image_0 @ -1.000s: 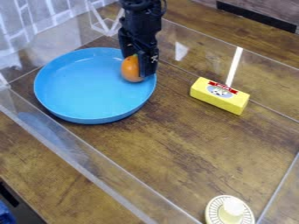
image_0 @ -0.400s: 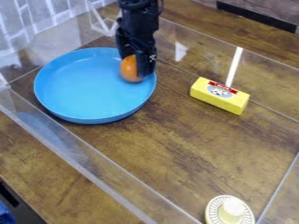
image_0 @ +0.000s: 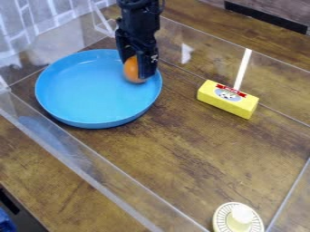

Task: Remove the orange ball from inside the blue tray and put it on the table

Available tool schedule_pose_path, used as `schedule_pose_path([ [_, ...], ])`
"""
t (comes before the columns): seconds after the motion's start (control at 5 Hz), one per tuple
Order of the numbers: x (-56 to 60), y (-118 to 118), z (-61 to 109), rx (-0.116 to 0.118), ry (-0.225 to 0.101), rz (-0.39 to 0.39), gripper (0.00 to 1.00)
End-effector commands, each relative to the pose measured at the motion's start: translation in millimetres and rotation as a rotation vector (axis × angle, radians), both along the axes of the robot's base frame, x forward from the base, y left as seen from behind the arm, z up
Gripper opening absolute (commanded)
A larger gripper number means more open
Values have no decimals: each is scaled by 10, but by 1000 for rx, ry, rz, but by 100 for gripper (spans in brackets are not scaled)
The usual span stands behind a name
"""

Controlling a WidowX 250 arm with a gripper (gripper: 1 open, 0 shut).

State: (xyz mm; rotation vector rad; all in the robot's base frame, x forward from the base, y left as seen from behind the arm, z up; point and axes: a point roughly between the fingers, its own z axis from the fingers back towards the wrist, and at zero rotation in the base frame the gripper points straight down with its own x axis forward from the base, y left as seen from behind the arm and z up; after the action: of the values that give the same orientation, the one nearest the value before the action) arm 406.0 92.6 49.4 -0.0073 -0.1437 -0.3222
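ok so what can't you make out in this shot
- end effector's fingertips, camera view: dark and blurred against the orange ball, so contact with it can't be told
- ball's upper part, camera view: covered by the end effector
- print on the yellow block, camera view: too small to read
- dark object, lower left, camera view: cut off by the picture's edge

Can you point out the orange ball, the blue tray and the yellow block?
Ball (image_0: 132,72): camera view, its visible front.
Tray (image_0: 61,108): camera view, its inner floor.
Block (image_0: 229,102): camera view, its top.
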Motion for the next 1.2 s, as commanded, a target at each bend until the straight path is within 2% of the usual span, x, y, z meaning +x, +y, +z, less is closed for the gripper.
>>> schedule_pose_path([
  [0.0, 30, 98, 131, 6, -37, 26, 100],
  [0.6, -6, 112, 104, -5, -25, 46, 100],
  [1.0, -32, 91, 180, -17, -36, 59, 100],
])
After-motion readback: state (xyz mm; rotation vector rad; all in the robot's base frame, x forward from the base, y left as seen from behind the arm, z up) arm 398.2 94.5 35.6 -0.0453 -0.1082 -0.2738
